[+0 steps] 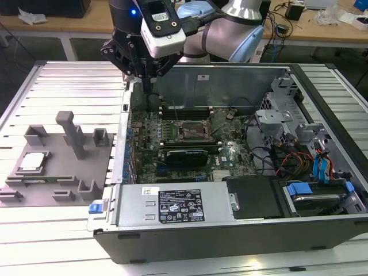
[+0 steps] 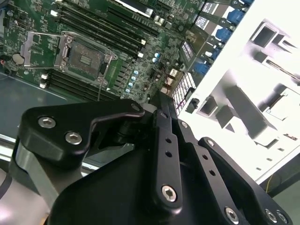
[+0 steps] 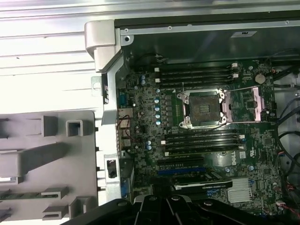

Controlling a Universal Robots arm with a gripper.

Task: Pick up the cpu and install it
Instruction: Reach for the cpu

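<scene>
- Closest to the lens in the second wrist view, the gripper (image 2: 162, 99) is taking up the whole foreground, its black linkages folding in toward a single tip.
- It's looking pinched narrow to me, and it's gripping nothing.
- In the exterior view the gripper (image 1: 148, 85) is hanging over the far corner of the computer case (image 1: 230, 238), on the exterior view's left, just above the edge of the motherboard (image 1: 172, 158).
- Meanwhile the cpu (image 1: 33, 161) is lying flat on the grey fixture plate (image 1: 57, 187), outside the case, silvery top facing up.
- So the cpu is sitting well apart from the gripper. It's off toward the exterior view's left and nearer that camera, with the case's side wall standing between the two.
- Mid-board, the socket (image 3: 202, 108) is sitting with its metal lid (image 3: 255, 101) lying flipped open beside it. The gripper is hovering off to one side of the socket, not over it.
- A power supply (image 1: 178, 204) is running along the case's near wall.
- Case and fixture plate are both resting on a slatted metal table (image 1: 63, 80).
</scene>
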